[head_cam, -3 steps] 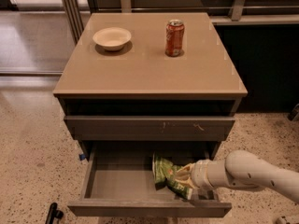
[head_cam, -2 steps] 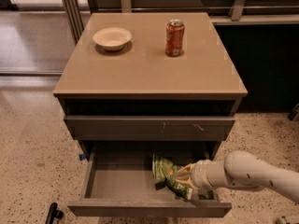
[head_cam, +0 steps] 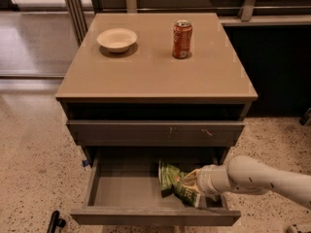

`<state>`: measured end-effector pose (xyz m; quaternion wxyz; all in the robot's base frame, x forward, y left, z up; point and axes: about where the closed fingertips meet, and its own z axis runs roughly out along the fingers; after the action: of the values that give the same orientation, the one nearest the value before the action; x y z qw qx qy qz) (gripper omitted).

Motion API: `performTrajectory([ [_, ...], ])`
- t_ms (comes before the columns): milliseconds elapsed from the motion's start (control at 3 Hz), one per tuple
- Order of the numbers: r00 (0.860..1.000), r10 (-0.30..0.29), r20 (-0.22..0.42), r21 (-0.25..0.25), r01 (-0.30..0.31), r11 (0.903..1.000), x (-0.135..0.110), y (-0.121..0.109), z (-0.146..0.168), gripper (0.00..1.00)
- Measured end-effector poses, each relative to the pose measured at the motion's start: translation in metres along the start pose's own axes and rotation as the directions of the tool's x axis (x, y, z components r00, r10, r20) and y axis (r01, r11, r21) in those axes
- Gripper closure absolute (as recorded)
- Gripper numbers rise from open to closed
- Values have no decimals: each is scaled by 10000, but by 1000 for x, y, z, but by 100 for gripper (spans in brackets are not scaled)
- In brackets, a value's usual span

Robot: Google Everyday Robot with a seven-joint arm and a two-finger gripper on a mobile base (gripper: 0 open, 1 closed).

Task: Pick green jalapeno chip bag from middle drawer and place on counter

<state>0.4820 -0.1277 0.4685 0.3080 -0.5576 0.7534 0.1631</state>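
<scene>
The green jalapeno chip bag point(head_cam: 171, 180) lies crumpled in the right half of the open middle drawer point(head_cam: 121, 191). My gripper point(head_cam: 193, 182) reaches into the drawer from the right on a white arm and sits right at the bag's right side, partly covering it. The tan counter point(head_cam: 155, 67) tops the cabinet above.
A white bowl point(head_cam: 117, 39) and an orange-red soda can point(head_cam: 182, 39) stand at the back of the counter. A closed gray drawer front with pale scuffs point(head_cam: 155, 130) overhangs the open drawer. Speckled floor surrounds the cabinet; a dark cabinet stands to the right.
</scene>
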Motion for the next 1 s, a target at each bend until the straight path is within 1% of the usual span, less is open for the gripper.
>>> performTrajectory([
  [333, 9999, 79, -128, -65, -80, 9999, 9, -6, 14, 20],
  [667, 9998, 153, -97, -183, -155, 9997, 13, -10, 29, 19],
  [1000, 9996, 239, 179, -293, -233, 9993, 14, -13, 53, 22],
])
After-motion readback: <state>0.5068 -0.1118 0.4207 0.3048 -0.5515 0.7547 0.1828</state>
